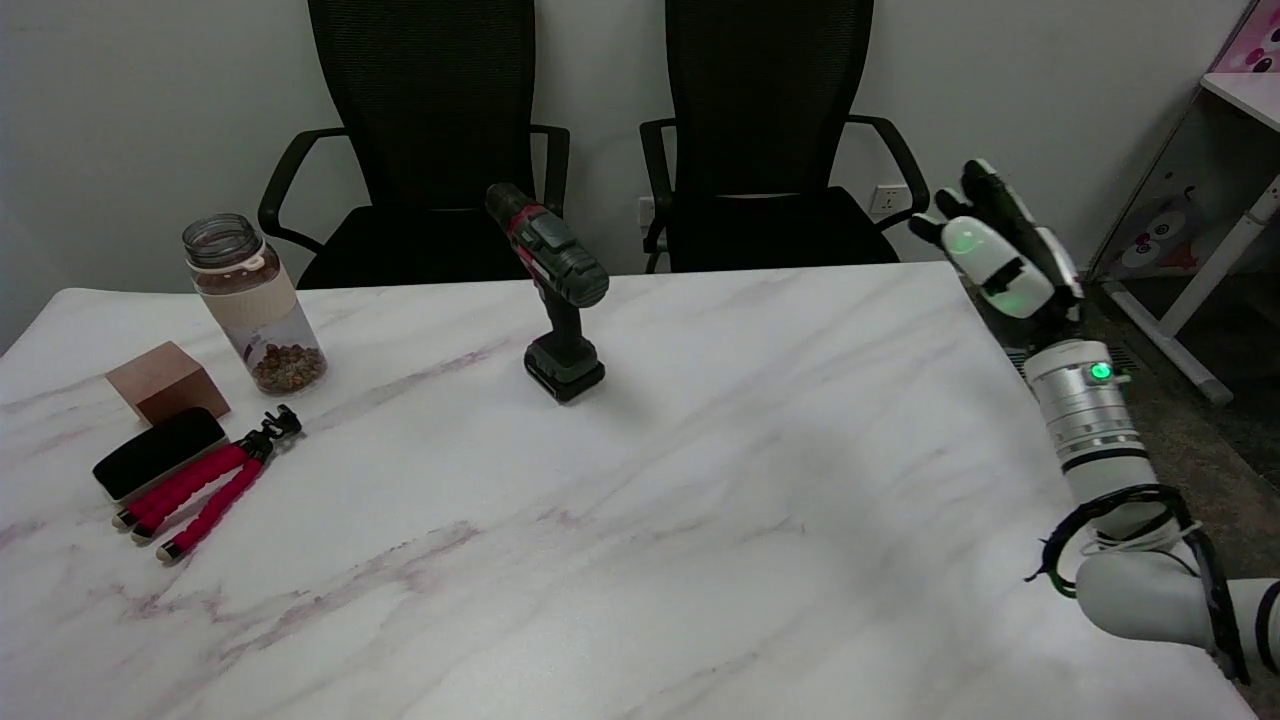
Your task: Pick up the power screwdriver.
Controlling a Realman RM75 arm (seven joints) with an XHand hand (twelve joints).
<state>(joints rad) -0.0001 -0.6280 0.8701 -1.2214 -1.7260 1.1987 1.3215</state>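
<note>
Jar (253, 303), wooden block (166, 381), black case (158, 452) and red tripod (205, 484) grouped at 9 o'clock on table (700, 520). Power screwdriver (553, 290) upright at 12 o'clock, unobstructed. Right hand (1003, 262) at 3 o'clock, well apart, holding nothing, fingers extended and slightly apart.

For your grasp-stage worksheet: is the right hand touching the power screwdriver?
Apart. The head view shows the right hand raised at the table's far right edge, bare tabletop separating it from the power screwdriver.
</note>
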